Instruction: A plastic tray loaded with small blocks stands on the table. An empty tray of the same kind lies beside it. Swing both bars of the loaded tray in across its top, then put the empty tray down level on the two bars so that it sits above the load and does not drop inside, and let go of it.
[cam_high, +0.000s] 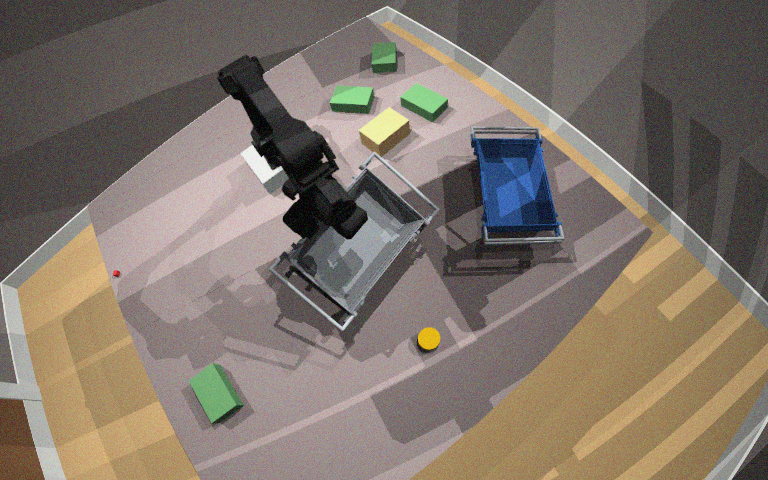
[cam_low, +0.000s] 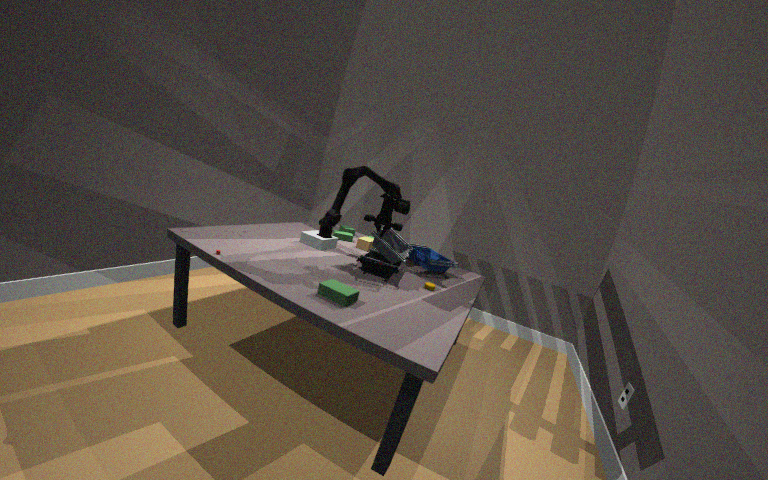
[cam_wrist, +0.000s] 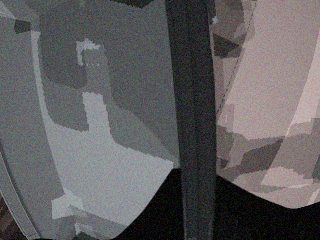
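My gripper (cam_high: 325, 224) (cam_low: 381, 232) (cam_wrist: 186, 175) is shut on a long side wall of the empty grey tray (cam_high: 386, 267) (cam_low: 391, 246) (cam_wrist: 196, 110). The grey tray hangs tilted above the table, its two wire bars out past its ends. The black tray (cam_low: 378, 265) stands on the table below it, seen in the exterior view. In the top view the grey tray and the arm cover nearly all of the black tray. Its load is hidden, and I cannot tell how its bars lie. No contact between the two trays can be made out.
An empty blue tray (cam_high: 485, 183) (cam_low: 428, 259) with bars out stands to the right. Green blocks (cam_high: 351, 98) (cam_high: 424, 101) and an orange block (cam_high: 384, 130) lie behind. Another green block (cam_high: 215, 392) (cam_low: 338, 292) and a yellow disc (cam_high: 428, 338) (cam_low: 429, 286) lie in front.
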